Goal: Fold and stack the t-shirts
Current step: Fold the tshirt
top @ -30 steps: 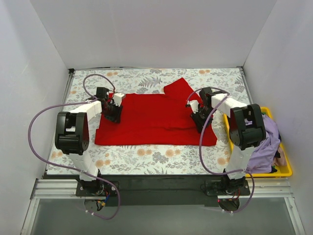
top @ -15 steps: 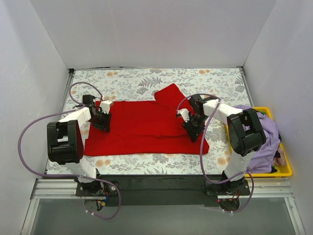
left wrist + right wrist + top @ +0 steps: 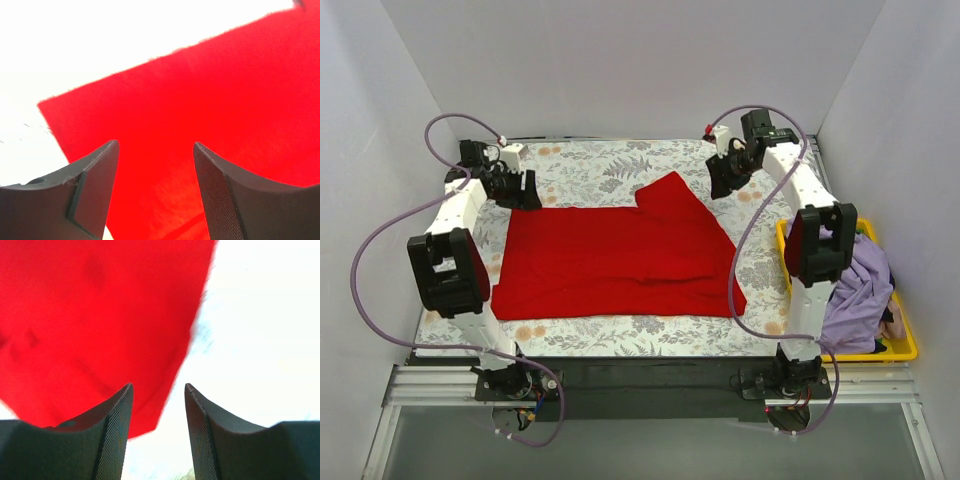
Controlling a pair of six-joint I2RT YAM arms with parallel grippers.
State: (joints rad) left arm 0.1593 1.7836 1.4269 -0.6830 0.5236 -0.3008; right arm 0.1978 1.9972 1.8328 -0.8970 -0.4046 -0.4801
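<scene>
The red t-shirt (image 3: 610, 260) lies flat across the middle of the floral-patterned table (image 3: 620, 165), spread as a rough rectangle with one sleeve (image 3: 672, 195) angling out from its far edge. The left gripper (image 3: 517, 188) hovers off the shirt's far-left corner, its jaws parted and holding nothing (its wrist camera shows only red cloth and bright tabletop between the fingers). The right gripper (image 3: 722, 180) hangs above the table just beyond the sleeve, toward the far-right corner, likewise spread apart and empty, with the shirt's edge below it. The lilac t-shirt (image 3: 860, 290) sits bunched in the yellow plastic bin (image 3: 910, 350) at the table's right side.
</scene>
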